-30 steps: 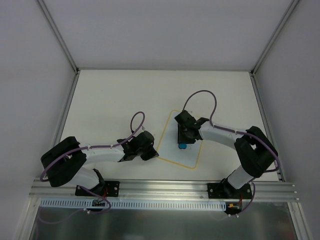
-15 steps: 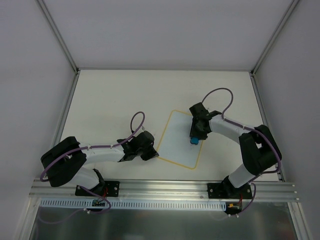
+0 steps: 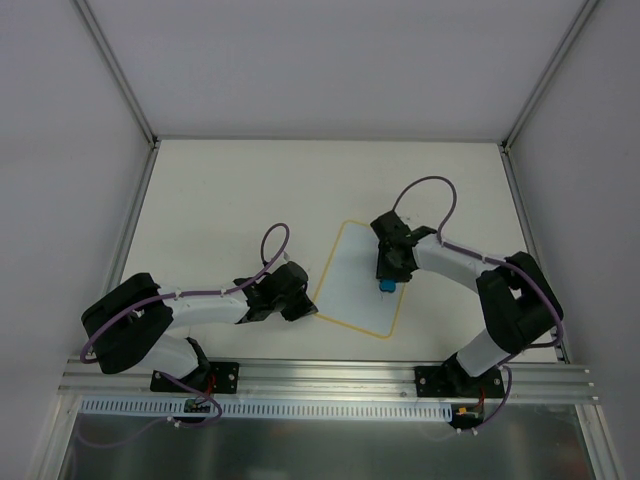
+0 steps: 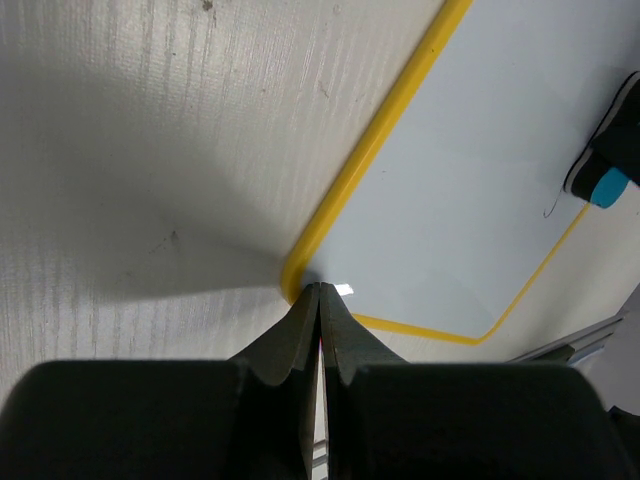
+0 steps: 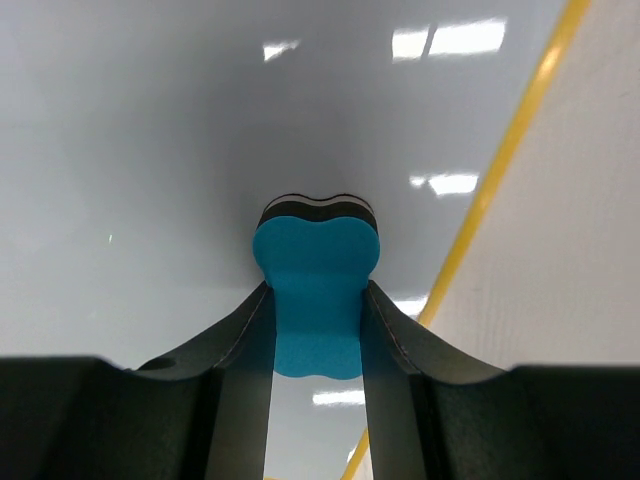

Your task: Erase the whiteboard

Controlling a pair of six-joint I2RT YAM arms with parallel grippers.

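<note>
The whiteboard [image 3: 350,275], white with a thin yellow rim, lies flat on the table at mid-right. Hardly any writing shows on it in the top view. My right gripper [image 3: 386,283] is shut on the blue eraser [image 3: 386,288] and holds it down on the board near its right rim. In the right wrist view the eraser [image 5: 316,270] sits between the fingers [image 5: 390,340] and touches the glossy board [image 5: 180,150]. My left gripper [image 3: 308,308] is shut, its tips [image 4: 320,292] at the board's near-left corner [image 4: 300,275]. A thin dark stroke [image 4: 553,208] shows beside the eraser [image 4: 607,187].
The white tabletop [image 3: 220,200] surrounds the board. Grey enclosure walls and aluminium posts [image 3: 130,230] stand on three sides. An aluminium rail [image 3: 330,375] with both arm bases runs along the near edge.
My right gripper has carried the eraser from the board's middle rightward to near its right rim. The left arm and the board have not moved.
</note>
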